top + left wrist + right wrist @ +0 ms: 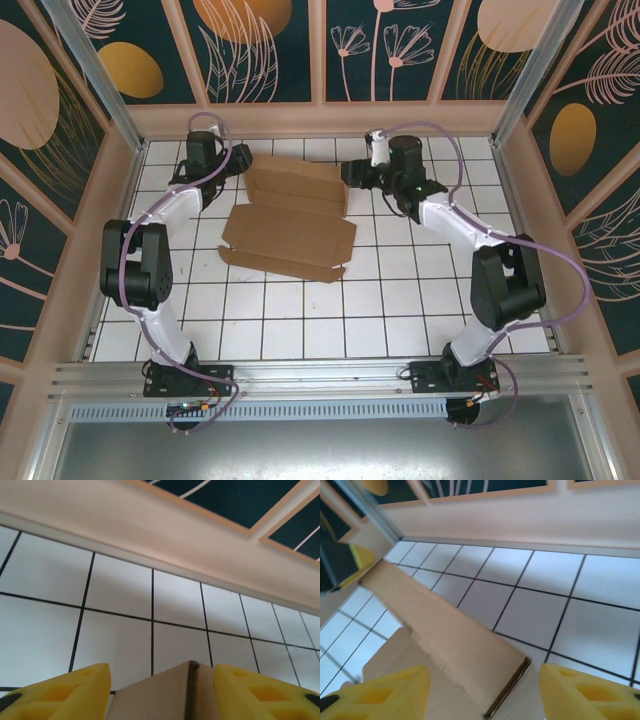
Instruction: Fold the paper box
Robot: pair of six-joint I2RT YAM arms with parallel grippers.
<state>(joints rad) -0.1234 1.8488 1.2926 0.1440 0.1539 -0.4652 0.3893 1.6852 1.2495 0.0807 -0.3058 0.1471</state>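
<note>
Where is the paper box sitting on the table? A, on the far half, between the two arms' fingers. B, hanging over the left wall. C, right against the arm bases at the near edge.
A: the paper box lies on the table's far half, one end between the left fingers, the other between the right fingers.

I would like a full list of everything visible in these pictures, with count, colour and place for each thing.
paper box: one, brown, far middle of the table
table: one, white tiles with dark lines, under everything
walls: dark teal panels with leaf drawings, around the table
rail: one, silver, near edge
left arm: one, black and white, left side
right arm: one, black and white, right side
left gripper: one, yellow fingers, box corner between them
right gripper: one, yellow fingers, open, flap end between them
</note>
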